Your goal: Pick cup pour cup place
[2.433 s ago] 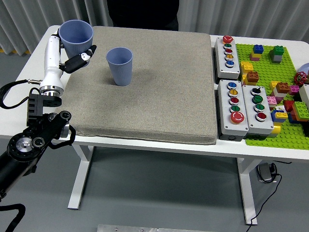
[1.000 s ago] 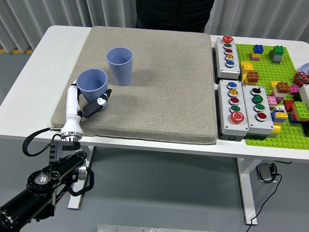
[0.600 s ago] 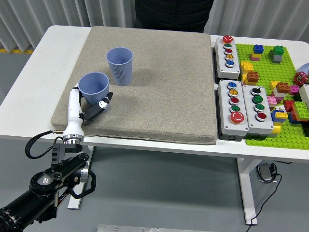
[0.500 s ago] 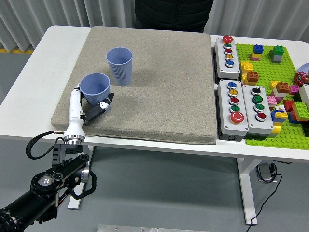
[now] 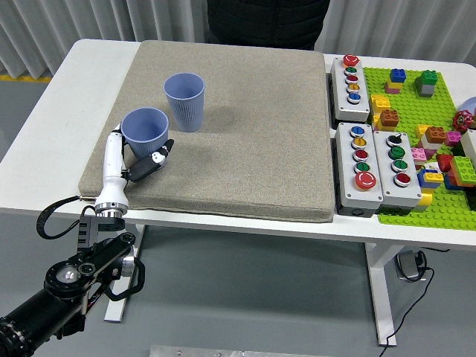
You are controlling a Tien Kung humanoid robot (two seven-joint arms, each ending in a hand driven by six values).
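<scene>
My left hand [image 5: 134, 160] is open around one blue cup [image 5: 144, 132] upright on the grey mat's [image 5: 245, 141] near-left corner; second cup [image 5: 184, 101] stands just far-right. White table [image 5: 44, 111], curtained backdrop.

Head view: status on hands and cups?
Left robot hand open around cup, upright on mat's near-left. Second cup stands just beyond, apart. Right hand not in view. Nothing between the cups.

White table [image 5: 44, 111], grey floor [image 5: 245, 297], pale curtains [image 5: 67, 22] behind.
</scene>
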